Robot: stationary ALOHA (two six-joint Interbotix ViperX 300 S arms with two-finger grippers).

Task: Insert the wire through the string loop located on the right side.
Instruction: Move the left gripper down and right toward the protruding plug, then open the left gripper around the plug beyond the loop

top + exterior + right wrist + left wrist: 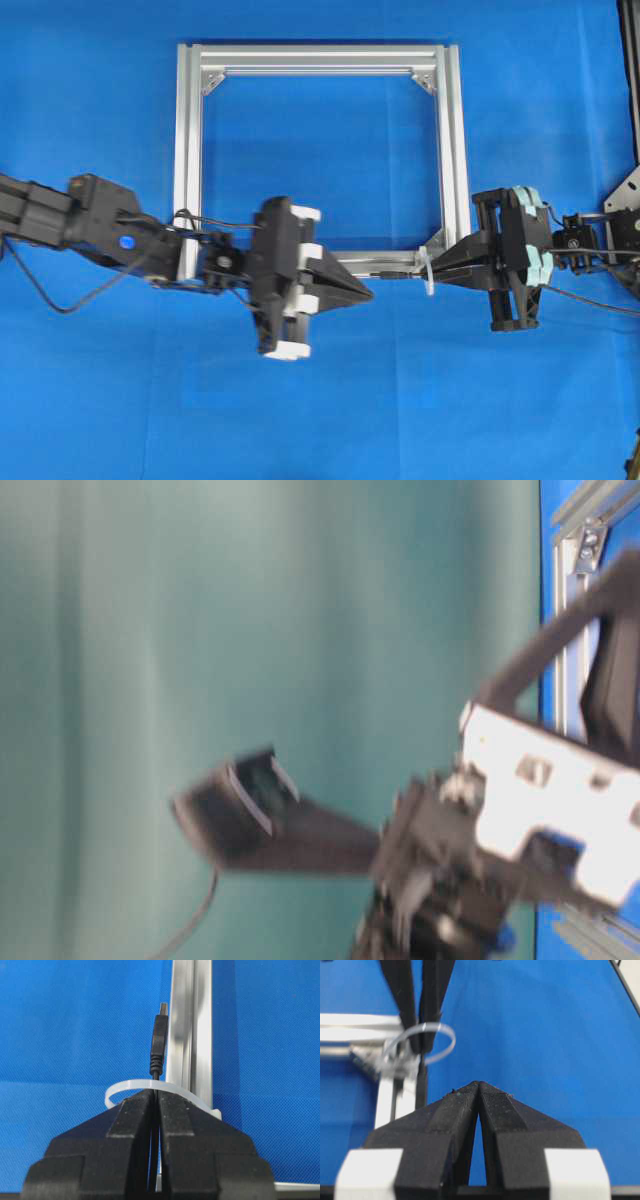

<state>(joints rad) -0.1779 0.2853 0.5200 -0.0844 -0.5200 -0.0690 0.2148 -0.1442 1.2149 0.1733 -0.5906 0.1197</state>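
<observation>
Right gripper (155, 1097), jaws pinching the wire (158, 1042) whose plug pokes through the loop (150, 1086); left gripper (479, 1085) nearby, jaws pressed together, empty

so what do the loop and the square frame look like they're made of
The string loop looks like thin, whitish translucent plastic: a flat, smooth band holding its curve, more like a cable tie. The frame looks like bare aluminium extrusion: silvery, matte, with lengthwise grooves.
</observation>
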